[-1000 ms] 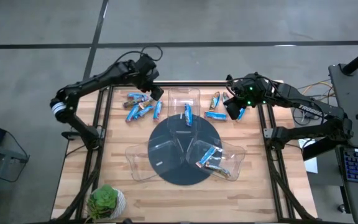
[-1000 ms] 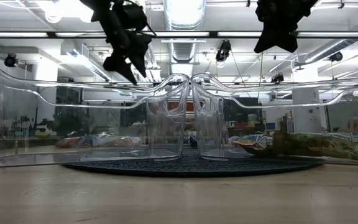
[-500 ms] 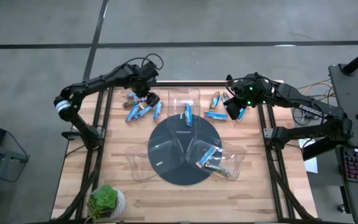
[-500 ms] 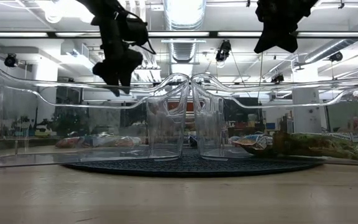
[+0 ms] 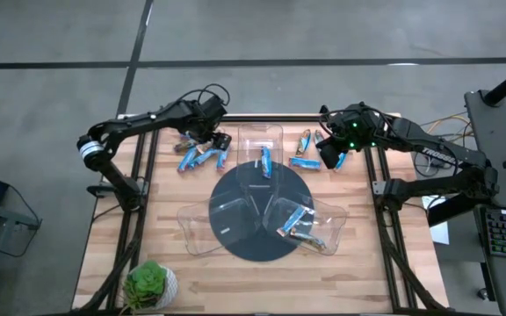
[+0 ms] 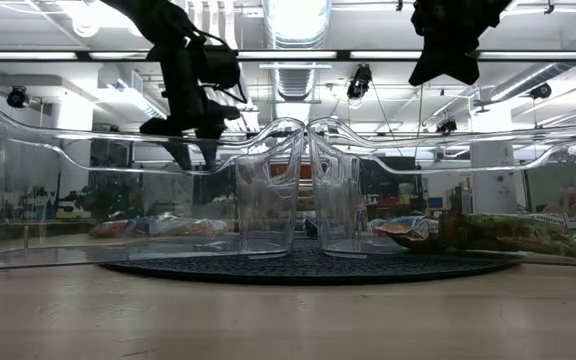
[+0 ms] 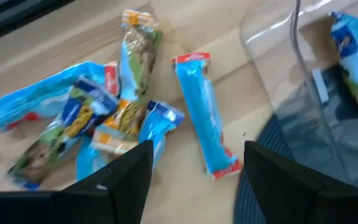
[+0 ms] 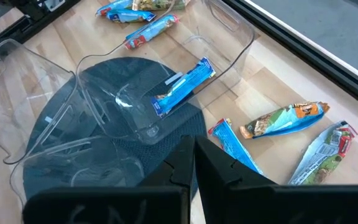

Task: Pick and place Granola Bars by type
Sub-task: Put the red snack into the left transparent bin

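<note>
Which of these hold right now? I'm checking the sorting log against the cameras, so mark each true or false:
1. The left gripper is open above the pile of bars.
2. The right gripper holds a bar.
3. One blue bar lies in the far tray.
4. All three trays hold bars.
1. True: the left gripper is open above the pile of bars.
2. False: the right gripper is shut with nothing between its fingers.
3. True: a blue bar lies in the far tray.
4. False: the left tray looks empty; the right tray holds a few.
</note>
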Available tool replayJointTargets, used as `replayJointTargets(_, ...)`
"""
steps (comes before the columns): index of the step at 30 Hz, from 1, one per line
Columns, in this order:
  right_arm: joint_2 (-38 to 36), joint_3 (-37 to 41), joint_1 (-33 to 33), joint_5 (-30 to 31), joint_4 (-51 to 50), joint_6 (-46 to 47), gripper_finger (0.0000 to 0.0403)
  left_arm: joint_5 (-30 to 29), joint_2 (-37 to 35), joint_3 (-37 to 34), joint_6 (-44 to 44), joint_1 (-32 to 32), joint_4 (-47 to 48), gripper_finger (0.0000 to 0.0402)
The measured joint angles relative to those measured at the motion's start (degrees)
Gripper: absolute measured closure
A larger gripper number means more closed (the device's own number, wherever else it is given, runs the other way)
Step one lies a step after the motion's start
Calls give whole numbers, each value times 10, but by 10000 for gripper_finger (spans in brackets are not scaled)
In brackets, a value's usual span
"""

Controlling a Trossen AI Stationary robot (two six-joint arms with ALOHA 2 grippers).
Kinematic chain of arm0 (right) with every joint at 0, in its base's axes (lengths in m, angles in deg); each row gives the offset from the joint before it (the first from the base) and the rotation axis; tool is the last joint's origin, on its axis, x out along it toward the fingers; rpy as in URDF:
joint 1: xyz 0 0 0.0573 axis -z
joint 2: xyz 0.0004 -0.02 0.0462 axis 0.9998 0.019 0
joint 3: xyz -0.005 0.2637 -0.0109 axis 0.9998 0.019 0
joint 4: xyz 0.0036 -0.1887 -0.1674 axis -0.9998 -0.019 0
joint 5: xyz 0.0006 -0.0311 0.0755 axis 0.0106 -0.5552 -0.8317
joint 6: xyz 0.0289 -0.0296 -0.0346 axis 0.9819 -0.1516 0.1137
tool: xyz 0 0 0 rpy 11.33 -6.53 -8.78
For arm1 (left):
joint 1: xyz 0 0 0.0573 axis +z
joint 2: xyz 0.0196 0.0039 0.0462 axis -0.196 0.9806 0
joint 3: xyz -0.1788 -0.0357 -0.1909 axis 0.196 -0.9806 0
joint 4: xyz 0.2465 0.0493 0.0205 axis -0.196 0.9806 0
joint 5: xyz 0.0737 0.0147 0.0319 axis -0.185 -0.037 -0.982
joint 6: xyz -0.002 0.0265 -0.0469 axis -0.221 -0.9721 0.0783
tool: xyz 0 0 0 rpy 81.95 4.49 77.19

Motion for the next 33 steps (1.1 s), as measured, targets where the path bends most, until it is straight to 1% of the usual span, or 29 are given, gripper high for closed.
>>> replayJointTargets(4,0,0,0,11,0,0,394,14,13,-15,20,-2,-35,168)
replayJointTargets(12,0,0,0,12,0,0,394,29,51,-23,50,-6,-61,168)
replayJointTargets(22,0,0,0,12,-1,11,394,27,95,-23,69,-12,-77,168)
replayJointTargets(33,0,0,0,11,-1,15,394,18,136,-23,95,-12,-115,168)
